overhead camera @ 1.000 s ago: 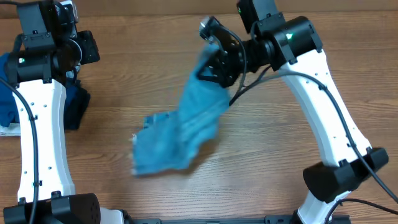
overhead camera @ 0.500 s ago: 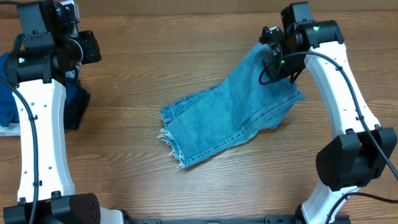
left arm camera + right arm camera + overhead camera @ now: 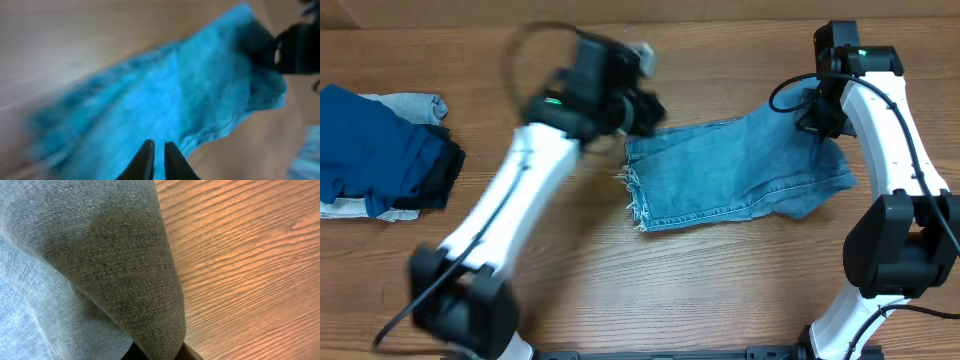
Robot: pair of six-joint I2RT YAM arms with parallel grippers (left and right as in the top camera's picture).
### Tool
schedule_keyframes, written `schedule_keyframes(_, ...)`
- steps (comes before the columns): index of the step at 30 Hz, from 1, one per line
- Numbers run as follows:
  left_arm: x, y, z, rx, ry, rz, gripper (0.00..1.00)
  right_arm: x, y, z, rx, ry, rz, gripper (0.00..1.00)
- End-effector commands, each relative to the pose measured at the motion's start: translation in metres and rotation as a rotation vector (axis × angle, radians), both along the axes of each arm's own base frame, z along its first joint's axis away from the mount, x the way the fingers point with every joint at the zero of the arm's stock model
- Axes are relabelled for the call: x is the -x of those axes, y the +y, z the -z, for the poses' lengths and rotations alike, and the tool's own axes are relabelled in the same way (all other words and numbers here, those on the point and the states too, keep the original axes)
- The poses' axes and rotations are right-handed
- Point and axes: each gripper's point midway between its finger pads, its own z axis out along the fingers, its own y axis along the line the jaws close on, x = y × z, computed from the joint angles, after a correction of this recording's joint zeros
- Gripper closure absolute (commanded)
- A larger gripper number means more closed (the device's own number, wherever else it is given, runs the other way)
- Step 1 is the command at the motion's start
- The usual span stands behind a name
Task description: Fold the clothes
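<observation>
The light-blue jeans lie folded and mostly flat on the table right of centre, with the frayed hems at their left end. My right gripper is shut on the jeans' upper right corner. In the right wrist view the denim drapes over the fingers and hides them. My left gripper hovers at the jeans' upper left edge, blurred. In the left wrist view its fingers are nearly together with nothing between them, above the blue fabric.
A dark navy folded garment lies at the far left on pale grey-white folded garments. Bare wood table lies between that pile and the jeans and along the front.
The right gripper has pulled the jeans to the right and laid them flatter on the table. The left arm has swung from the far left to the jeans' left edge.
</observation>
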Motion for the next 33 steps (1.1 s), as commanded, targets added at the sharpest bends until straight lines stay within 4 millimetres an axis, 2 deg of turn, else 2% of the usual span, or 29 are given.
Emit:
schedule_keyframes(1, 0.022, -0.081, 0.059, 0.199, 0.225, 0.054, 0.89, 0.003, -0.003, -0.009, 0.018, -0.009, 0.019, 0.96)
schedule_keyframes(3, 0.026, -0.116, 0.076, 0.252, 0.261, 0.062, 0.92, 0.006, -0.003, -0.009, 0.018, 0.003, 0.019, 0.96)
schedule_keyframes(4, 0.031, -0.132, 0.094, 0.261, 0.314, 0.05, 0.95, 0.008, -0.003, -0.008, 0.018, 0.01, 0.019, 0.96)
schedule_keyframes(5, 0.035, -0.137, 0.113, 0.243, 0.364, 0.018, 0.96, 0.009, -0.002, -0.008, 0.017, 0.016, 0.019, 0.96)
schedule_keyframes(7, 0.039, -0.143, 0.147, 0.218, 0.435, -0.022, 0.96, 0.01, 0.002, -0.01, 0.017, 0.019, 0.008, 0.96)
schedule_keyframes(9, 0.042, -0.141, 0.169, 0.196, 0.487, -0.048, 0.96, 0.008, 0.009, -0.018, 0.009, 0.002, -0.007, 0.96)
schedule_keyframes(11, 0.045, -0.134, 0.188, 0.146, 0.517, -0.079, 0.96, 0.006, 0.013, -0.035, 0.01, -0.03, -0.017, 0.96)
schedule_keyframes(13, 0.046, -0.132, 0.197, 0.129, 0.524, -0.09, 0.96, 0.006, 0.017, -0.049, 0.005, -0.059, -0.027, 0.96)
schedule_keyframes(14, 0.047, -0.13, 0.207, 0.114, 0.534, -0.097, 0.96, 0.009, 0.031, -0.064, -0.031, -0.083, -0.055, 0.96)
schedule_keyframes(15, 0.048, -0.13, 0.212, 0.108, 0.542, -0.098, 0.96, 0.01, 0.046, -0.07, -0.077, -0.089, -0.085, 0.96)
schedule_keyframes(17, 0.049, -0.128, 0.218, 0.097, 0.543, -0.095, 0.96, 0.017, 0.093, -0.077, -0.228, -0.079, -0.207, 0.96)
schedule_keyframes(18, 0.048, -0.128, 0.22, 0.092, 0.539, -0.098, 0.96, 0.027, 0.12, -0.076, -0.298, -0.049, -0.259, 0.96)
schedule_keyframes(22, 0.047, -0.128, 0.219, 0.091, 0.512, -0.072, 0.96, 0.047, 0.179, -0.077, -0.392, -0.003, -0.38, 0.96)
schedule_keyframes(24, 0.05, -0.131, 0.216, 0.099, 0.505, -0.03, 0.96, 0.049, 0.19, -0.077, -0.397, -0.006, -0.388, 0.96)
schedule_keyframes(27, 0.049, -0.129, 0.205, 0.107, 0.466, 0.025, 0.96, 0.049, 0.193, -0.077, -0.405, -0.006, -0.395, 0.96)
schedule_keyframes(30, 0.03, -0.098, 0.174, 0.039, 0.352, 0.013, 0.94, 0.048, 0.193, -0.077, -0.409, -0.011, -0.379, 0.96)
schedule_keyframes(33, 0.013, -0.046, 0.139, -0.11, 0.22, -0.054, 0.89, 0.046, 0.201, -0.08, -0.443, -0.027, -0.388, 0.96)
